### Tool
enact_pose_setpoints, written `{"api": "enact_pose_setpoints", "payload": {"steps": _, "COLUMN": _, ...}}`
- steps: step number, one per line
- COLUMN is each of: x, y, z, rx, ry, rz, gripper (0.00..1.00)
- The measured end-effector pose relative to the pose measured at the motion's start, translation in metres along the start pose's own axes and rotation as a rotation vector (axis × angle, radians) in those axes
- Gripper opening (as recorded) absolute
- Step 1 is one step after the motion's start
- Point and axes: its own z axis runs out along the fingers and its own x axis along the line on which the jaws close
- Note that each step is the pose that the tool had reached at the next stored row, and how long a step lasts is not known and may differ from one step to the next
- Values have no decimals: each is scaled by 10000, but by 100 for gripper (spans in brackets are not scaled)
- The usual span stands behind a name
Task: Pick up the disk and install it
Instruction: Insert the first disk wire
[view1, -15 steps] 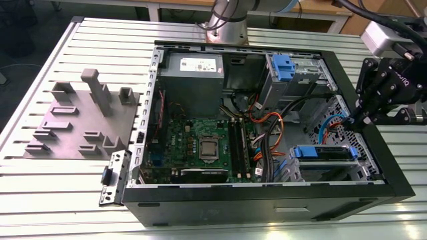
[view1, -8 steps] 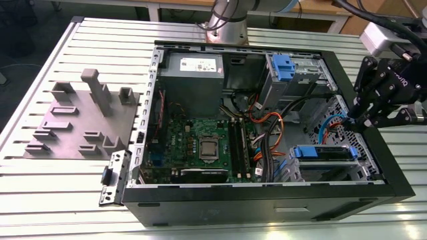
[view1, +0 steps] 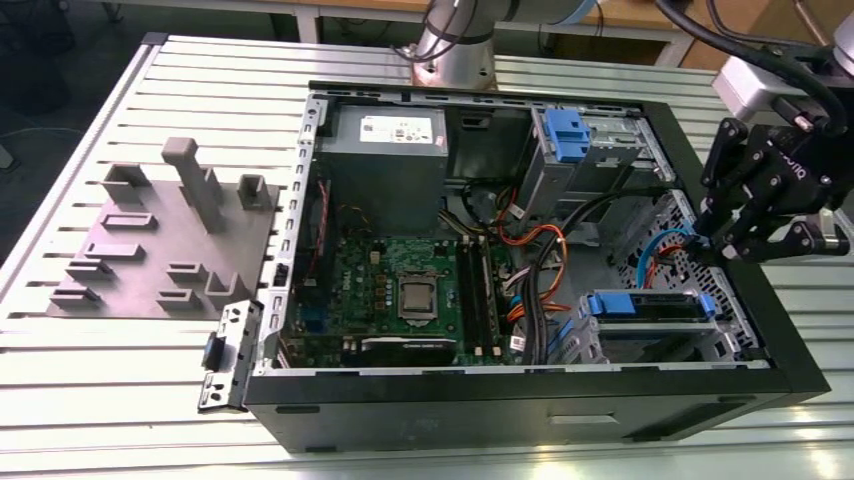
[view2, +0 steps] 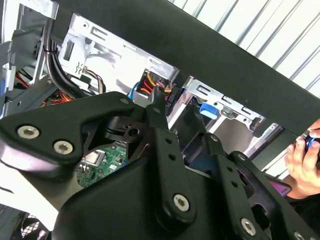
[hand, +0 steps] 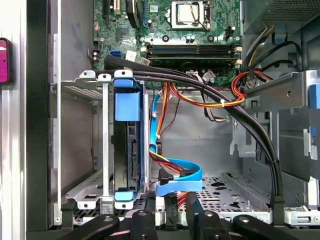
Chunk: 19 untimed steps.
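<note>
Hovering claw (view1: 731, 250) near caged disk (hand: 131, 150), partly open; likely rigid, dense, shock-sensitive; gripping best across bracketed edges.

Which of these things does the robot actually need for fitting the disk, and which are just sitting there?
Part of the job:
- the disk, standing in its metal cage
- the gripper, at the case's edge
- the computer case

Just lying about:
- the grey block tray on the table
- the loose bracket beside the case
- a person's hand

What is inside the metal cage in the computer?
The disk, with its blue bracket, stands edge-on in the metal cage. Its flat faces are hidden by the cage walls. Black cables pass just above.
</note>
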Motion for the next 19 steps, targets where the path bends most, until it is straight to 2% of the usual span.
{"api": "enact_pose_setpoints", "payload": {"steps": 2, "x": 0, "y": -2, "z": 13, "rx": -15, "ry": -3, "rz": 1, "gripper": 36}}
{"api": "enact_pose_setpoints", "payload": {"steps": 4, "x": 0, "y": -2, "z": 16, "rx": -17, "ry": -3, "rz": 1, "gripper": 24}}
{"api": "enact_pose_setpoints", "payload": {"steps": 6, "x": 1, "y": -2, "z": 17, "rx": -19, "ry": -5, "rz": 1, "gripper": 24}}
{"api": "enact_pose_setpoints", "payload": {"steps": 7, "x": 0, "y": -2, "z": 19, "rx": -18, "ry": -11, "rz": 0, "gripper": 16}}
{"api": "enact_pose_setpoints", "payload": {"steps": 12, "x": 14, "y": -1, "z": 20, "rx": -17, "ry": -23, "rz": -19, "gripper": 16}}
{"api": "enact_pose_setpoints", "payload": {"steps": 19, "x": 115, "y": 15, "z": 21, "rx": -13, "ry": -28, "rz": -48, "gripper": 16}}
